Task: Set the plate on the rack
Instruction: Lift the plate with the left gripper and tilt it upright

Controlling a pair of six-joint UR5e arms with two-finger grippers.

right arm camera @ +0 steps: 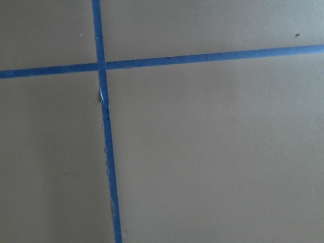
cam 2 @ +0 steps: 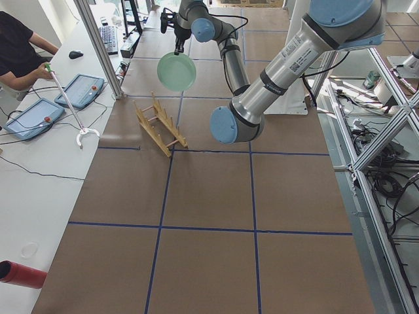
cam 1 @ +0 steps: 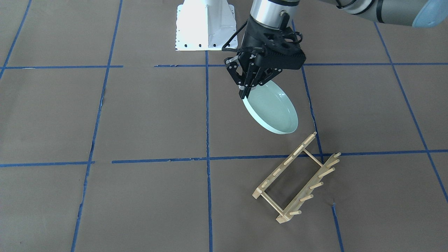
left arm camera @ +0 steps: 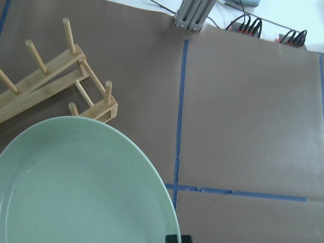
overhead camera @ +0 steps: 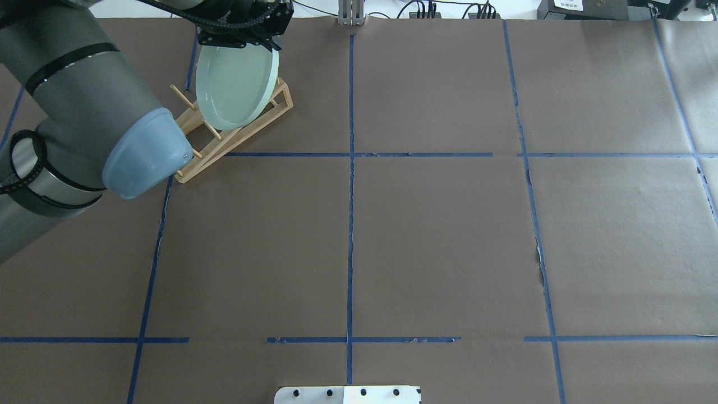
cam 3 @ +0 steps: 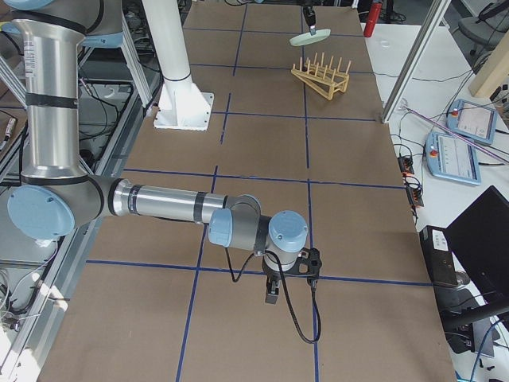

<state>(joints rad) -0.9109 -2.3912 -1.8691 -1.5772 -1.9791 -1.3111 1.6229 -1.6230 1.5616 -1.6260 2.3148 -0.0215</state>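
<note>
My left gripper (cam 1: pixel 245 93) is shut on the rim of the pale mint-green plate (cam 1: pixel 274 111) and holds it tilted in the air, above the table. The light wooden rack (cam 1: pixel 297 178) stands on the table, apart from the plate and below it. In the overhead view the plate (overhead camera: pixel 238 84) hangs over the rack (overhead camera: pixel 249 124). The left wrist view shows the plate (left arm camera: pixel 76 187) close up with the rack (left arm camera: pixel 66 86) beyond it. My right gripper (cam 3: pixel 272 293) hangs low over the table far from the rack; it is open.
The table is covered in brown paper with a blue tape grid. The white arm base (cam 1: pixel 205 26) stands at the robot's side. An operator (cam 2: pixel 19 55) sits at the far side by tablets; a red cylinder (cam 2: pixel 19 273) lies on the side bench.
</note>
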